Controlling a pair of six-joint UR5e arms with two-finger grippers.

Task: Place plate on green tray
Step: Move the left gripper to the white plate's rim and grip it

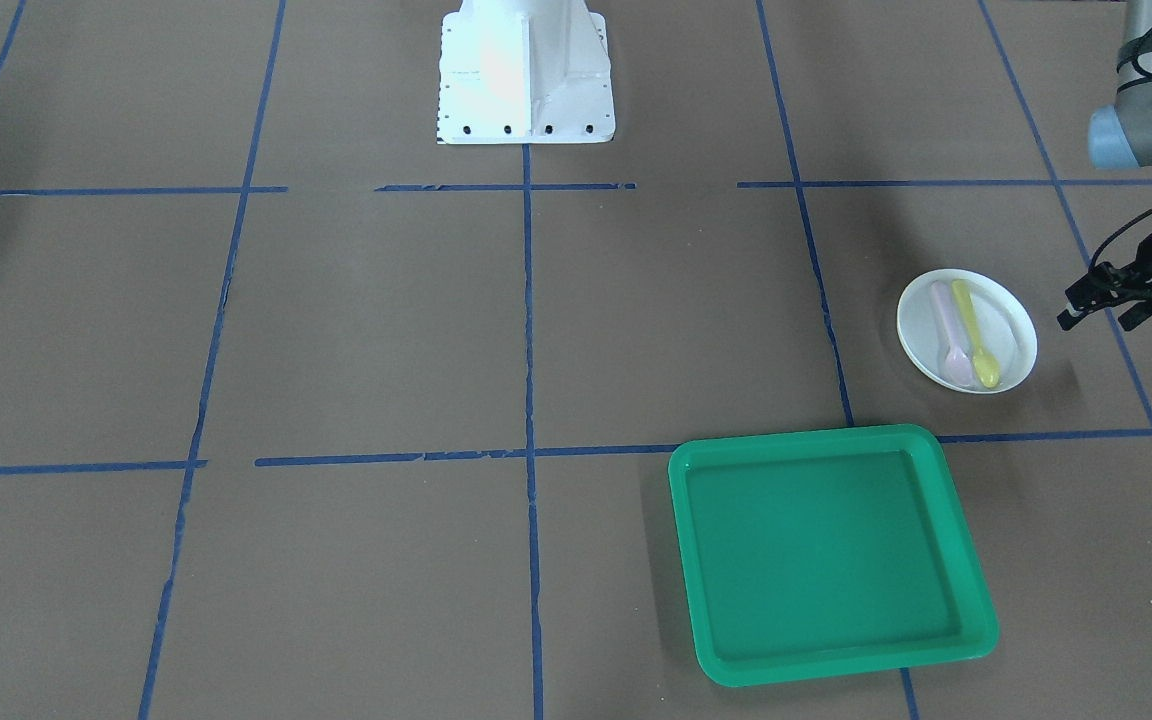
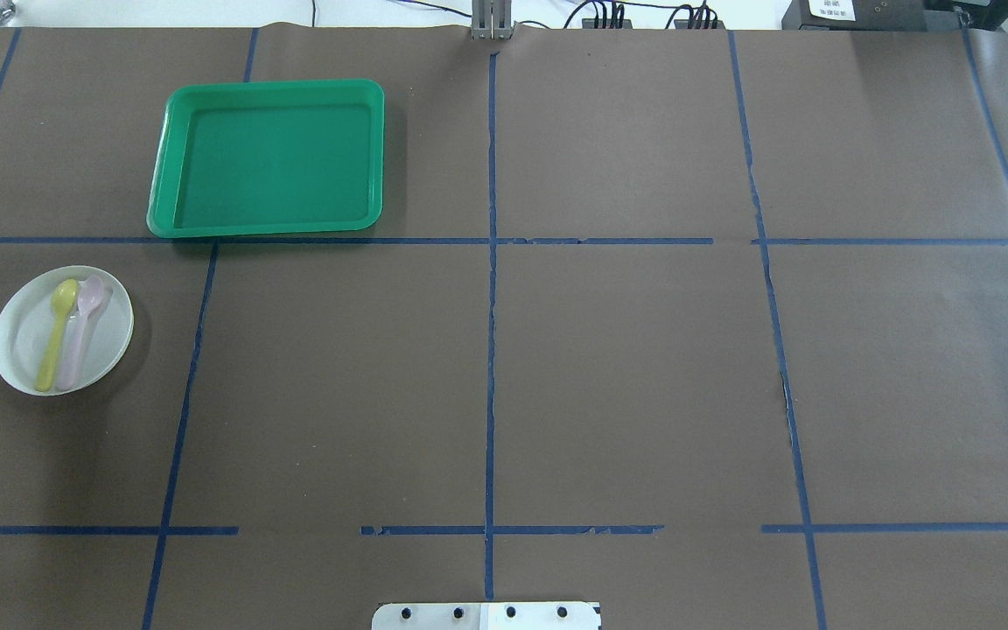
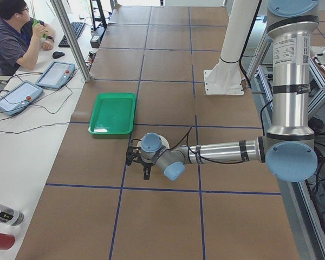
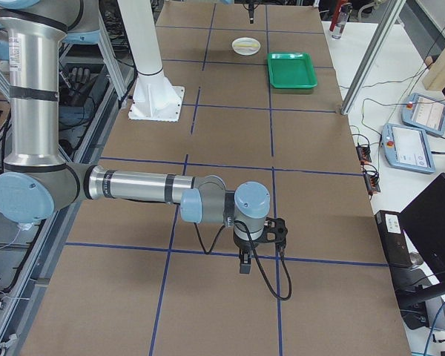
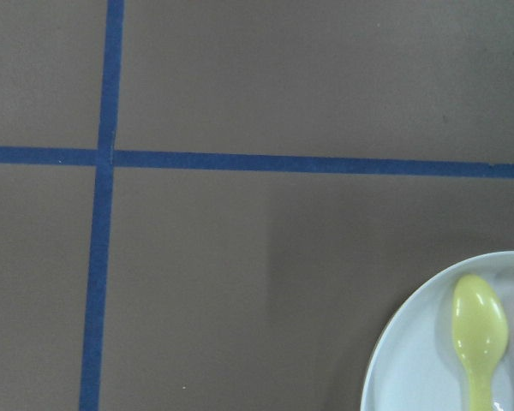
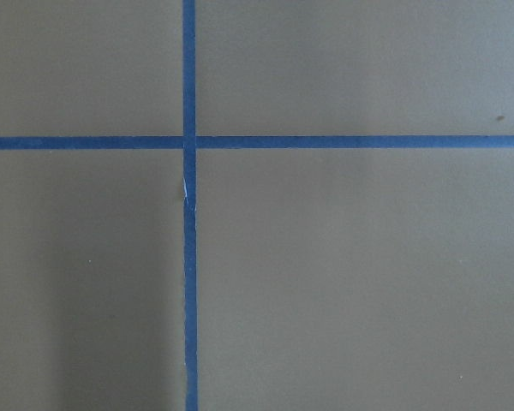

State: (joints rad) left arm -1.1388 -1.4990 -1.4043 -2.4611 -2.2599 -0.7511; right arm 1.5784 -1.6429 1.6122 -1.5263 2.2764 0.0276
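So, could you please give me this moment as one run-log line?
plate: outside green tray, bearing yellow spoon, pink spoon | left pincer: open, empty, beside plate | right pincer: far away, state unclear

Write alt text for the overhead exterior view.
A white plate holding a yellow spoon and a pink spoon sits near the left edge of a brown table gridded with blue tape. An empty green tray lies farther back, apart from the plate.

Surfaces as I read them | tray (image 1: 806,438): glossy green plastic, smooth | plate (image 1: 1011,335): smooth white, faint sheen | yellow spoon (image 1: 971,325), pink spoon (image 1: 946,325): smooth pastel plastic | paper (image 2: 626,376): matt brown | tape (image 2: 491,394): blue, frayed | left arm (image 3: 284,81): satin bare metal
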